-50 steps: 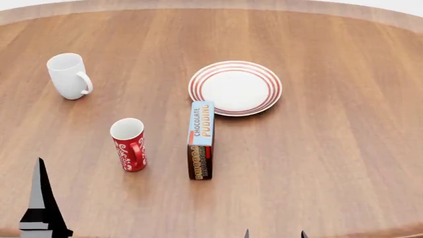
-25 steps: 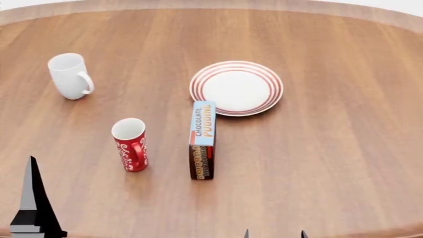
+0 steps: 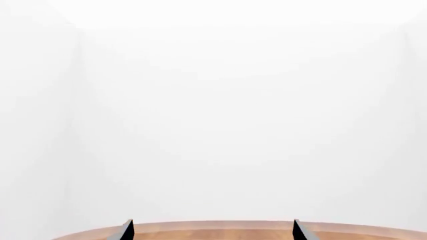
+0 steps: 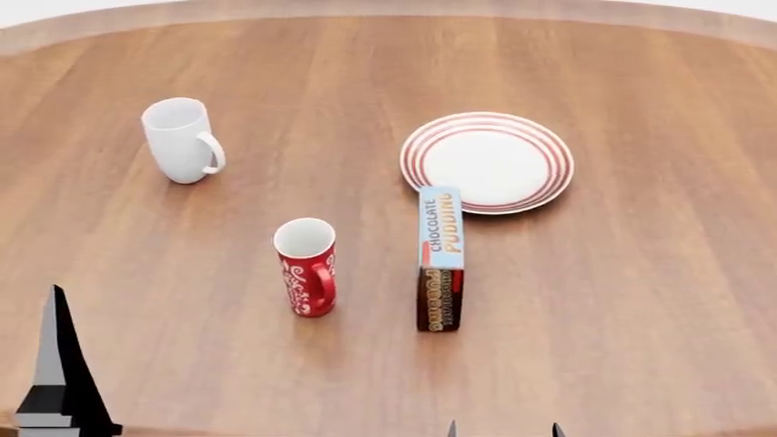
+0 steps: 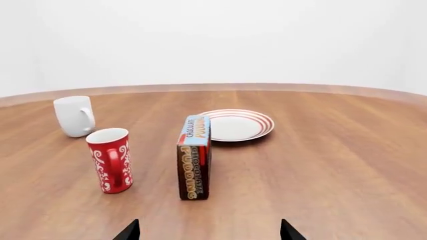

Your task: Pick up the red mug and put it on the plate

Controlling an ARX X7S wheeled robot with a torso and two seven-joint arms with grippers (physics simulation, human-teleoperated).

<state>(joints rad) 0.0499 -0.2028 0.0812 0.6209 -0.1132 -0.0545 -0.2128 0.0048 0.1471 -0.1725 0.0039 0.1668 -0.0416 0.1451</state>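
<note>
The red mug [image 4: 306,269] with a white swirl pattern stands upright on the wooden table, handle toward me; the right wrist view has the red mug [image 5: 110,160] too. The plate [image 4: 487,162], white with red rings, lies further back and to the right, also visible as the plate [image 5: 237,125] beyond the box. My left gripper [image 3: 212,231] is open and holds nothing; it sits low at the near left, well short of the mug. My right gripper [image 5: 209,232] is open at the near edge, its tips apart with only table between them.
A chocolate pudding box [image 4: 441,259] stands on edge between the mug and the plate, right of the mug. A plain white mug [image 4: 182,139] stands at the back left. The round table's near edge [image 4: 304,428] runs along the bottom.
In the head view everything on the table has shifted about 50 px to the right, so the view has turned left. The left gripper's finger moved left a little earlier. Nothing on the table moved.
</note>
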